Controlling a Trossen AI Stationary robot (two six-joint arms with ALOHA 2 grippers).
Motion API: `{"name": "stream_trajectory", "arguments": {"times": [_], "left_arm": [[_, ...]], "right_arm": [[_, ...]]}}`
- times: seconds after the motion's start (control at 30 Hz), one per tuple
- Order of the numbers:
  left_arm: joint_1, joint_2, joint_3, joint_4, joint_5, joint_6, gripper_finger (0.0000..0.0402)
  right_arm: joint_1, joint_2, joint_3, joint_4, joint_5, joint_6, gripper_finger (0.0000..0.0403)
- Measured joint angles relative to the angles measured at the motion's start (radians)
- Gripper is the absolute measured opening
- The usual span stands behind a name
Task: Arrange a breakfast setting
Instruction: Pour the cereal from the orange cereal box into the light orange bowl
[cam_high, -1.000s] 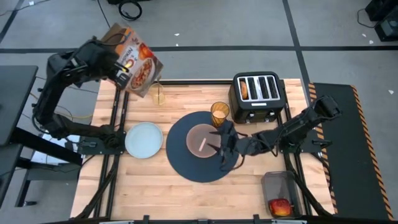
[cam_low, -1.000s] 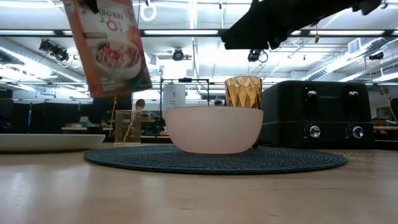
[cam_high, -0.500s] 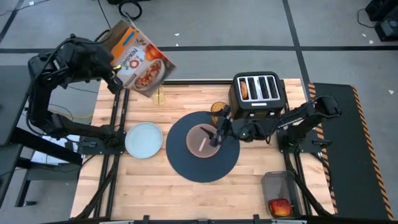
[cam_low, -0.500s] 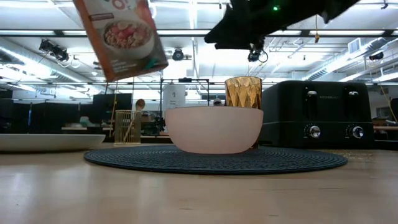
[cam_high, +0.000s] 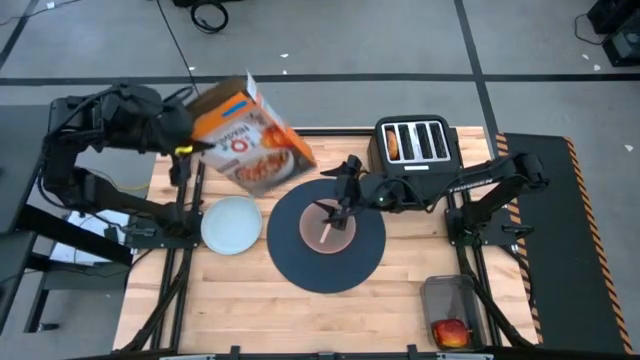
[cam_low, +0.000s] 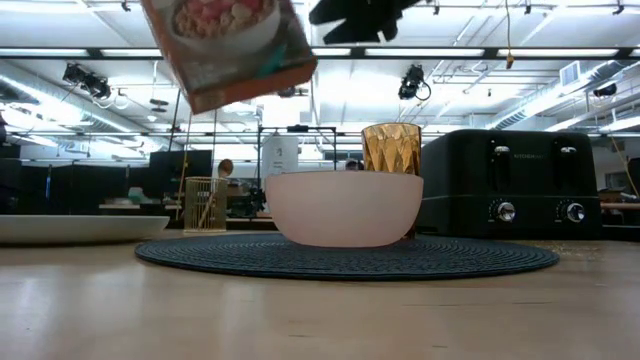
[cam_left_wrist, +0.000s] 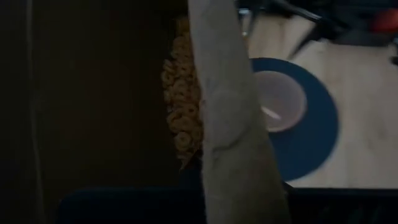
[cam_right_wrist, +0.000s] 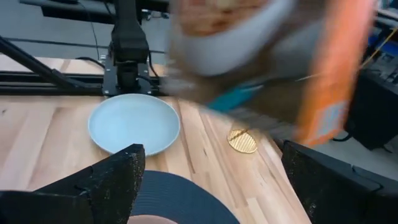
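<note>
While my left end effector (cam_high: 178, 138) pinches the tilted cereal box (cam_high: 250, 135) and my right end effector (cam_high: 345, 185) hovers spread above the pink bowl (cam_high: 328, 226) on the dark-blue mat (cam_high: 300, 262), I should pour slowly, centred over the bowl.

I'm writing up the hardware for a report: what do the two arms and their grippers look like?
Both arms are dark, nearly black, built from slim jointed links with rounded housings at the joints. The left arm has a thin dark cable looping beside it. The right gripper has two broad, flat black fingers with a rough, grainy surface. No markings are readable.
</note>
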Motion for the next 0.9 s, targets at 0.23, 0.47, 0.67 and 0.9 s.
{"name": "stream_trajectory", "arguments": {"times": [0.23,0.47,0.67,0.9], "left_arm": [[-0.153,0.001,0.0,0.002,-0.017,-0.056,0.0001],[-0.227,0.001,0.0,0.005,-0.059,-0.063,0.0001],[-0.285,0.001,0.0,0.008,-0.06,-0.068,0.0001],[-0.331,0.001,0.0,0.033,-0.066,-0.06,0.0001]], "right_arm": [[-0.009,-0.001,0.078,-0.111,-0.022,0.097,0.0393],[0.009,-0.003,0.053,-0.067,-0.06,0.128,0.0393],[-0.027,-0.04,0.047,-0.06,-0.118,0.118,0.0393],[-0.12,-0.072,0.048,-0.045,-0.45,0.145,0.0393]]}}
